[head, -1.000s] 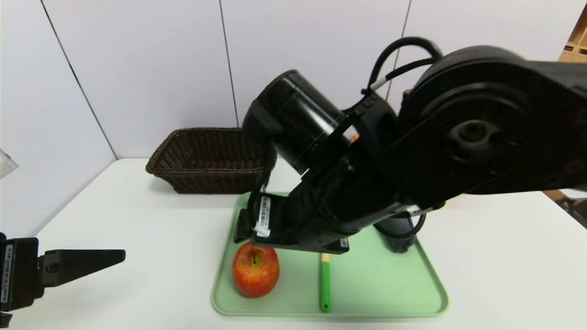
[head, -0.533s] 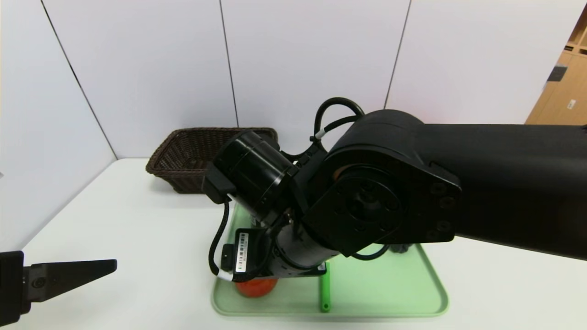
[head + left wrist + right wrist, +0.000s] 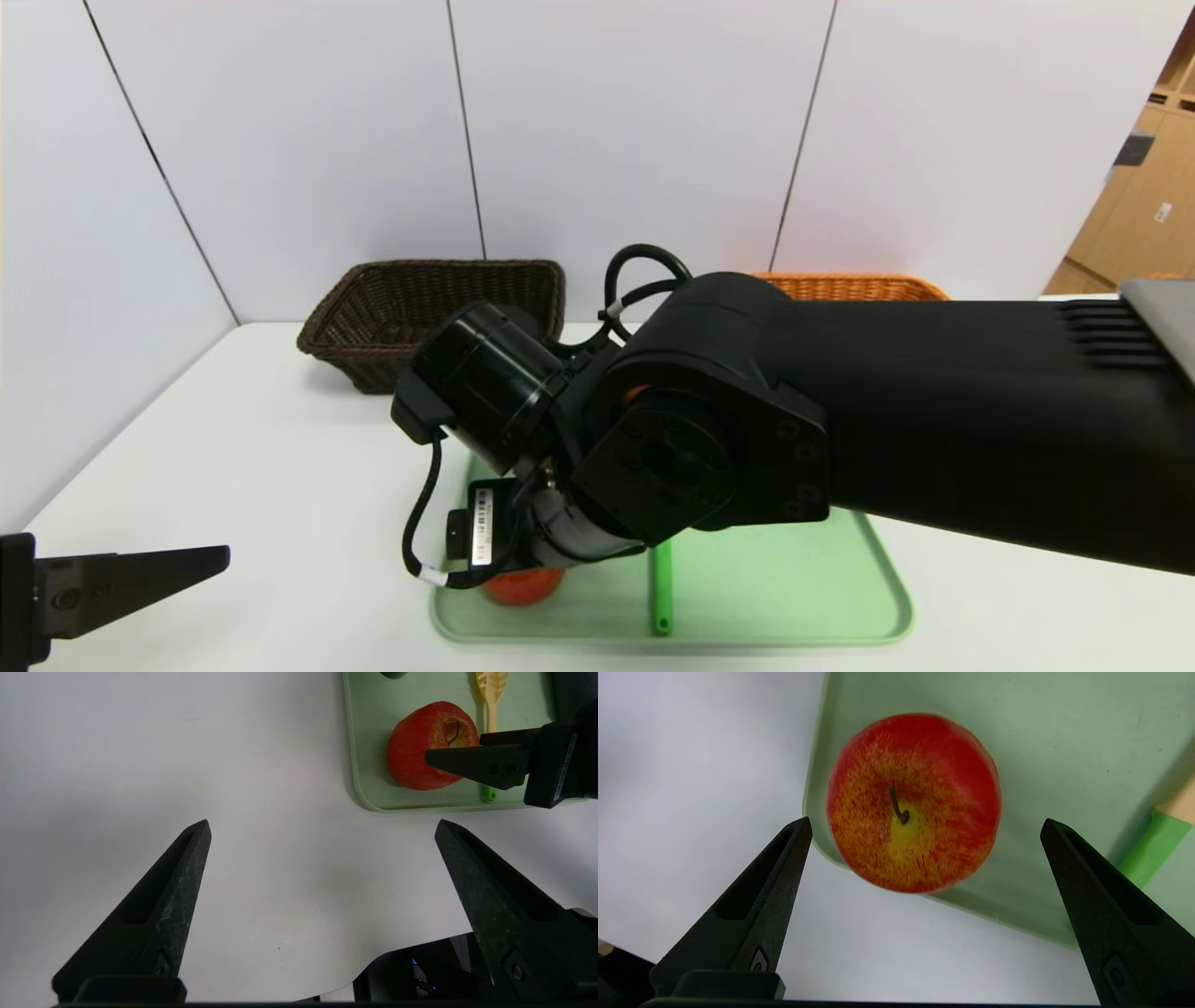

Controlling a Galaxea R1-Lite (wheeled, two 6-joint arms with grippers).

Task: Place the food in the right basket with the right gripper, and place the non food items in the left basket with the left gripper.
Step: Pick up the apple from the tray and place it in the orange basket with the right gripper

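The left gripper (image 3: 322,830) hangs at the near left corner of the counter (image 3: 252,467), fingers spread wide over bare white surface. A second ago the apple (image 3: 914,802) showed whole in the head view; now the right arm has swung down over it, and only a red sliver shows under the wrist. The right gripper (image 3: 924,826) hangs right above the apple, fingers wide apart either side, not touching it. The apple sits upright, stem up, at the near left corner of the pale green tray (image 3: 794,597). Beside it lies the yellow pasta spoon (image 3: 489,690), its green handle (image 3: 662,583) pointing to the near edge. Farther back, the dark brown basket (image 3: 439,317) stands at the left, and the orange basket (image 3: 840,285), hidden a second ago, shows its rim behind the arm. White wall panels close the room, with wooden cabinets at the far right.
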